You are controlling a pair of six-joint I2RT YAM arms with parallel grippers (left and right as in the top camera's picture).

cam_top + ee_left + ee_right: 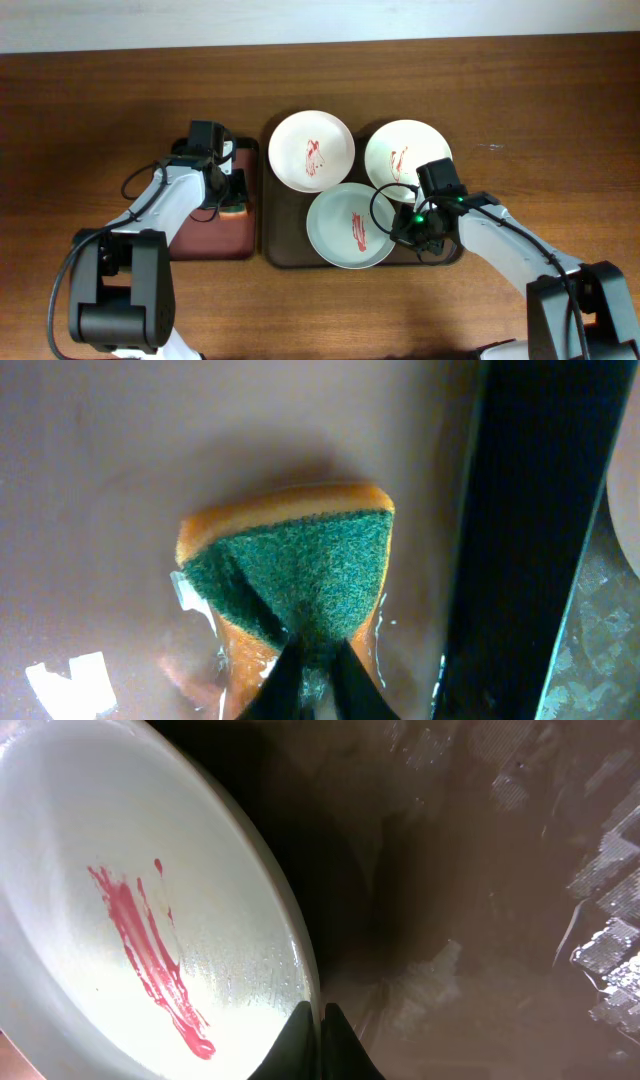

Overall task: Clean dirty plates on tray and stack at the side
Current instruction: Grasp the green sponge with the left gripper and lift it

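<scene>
The left end effector (pixel 308 660) is pressed in on a sponge (pixel 300 570), its two dark fingers nipping the near edge of the green scouring face, with the orange foam showing around it. The sponge lies on the smaller reddish-brown tray (pixel 205 240), whose black rim (pixel 530 510) runs just to the right of this end effector in the left wrist view.

The right end effector (pixel 320 1025) has its fingers drawn almost together at the rim of the pale grey-green plate (pixel 120 920). It seems to pinch that rim, though the tips are dark and cut off by the frame's lower edge, so the contact is hard to confirm. The plate spreads away to the left of the tips, with a long red smear (pixel 150 960) on its inner face.

From overhead, this plate sits at the near side of the large dark brown tray (pixel 285 255). Two white plates lie beyond the right end effector, one (pixel 311 150) to the far left and one (pixel 400 150) directly behind it, both with red marks. Both trays rest on the wooden table (pixel 100 100).
</scene>
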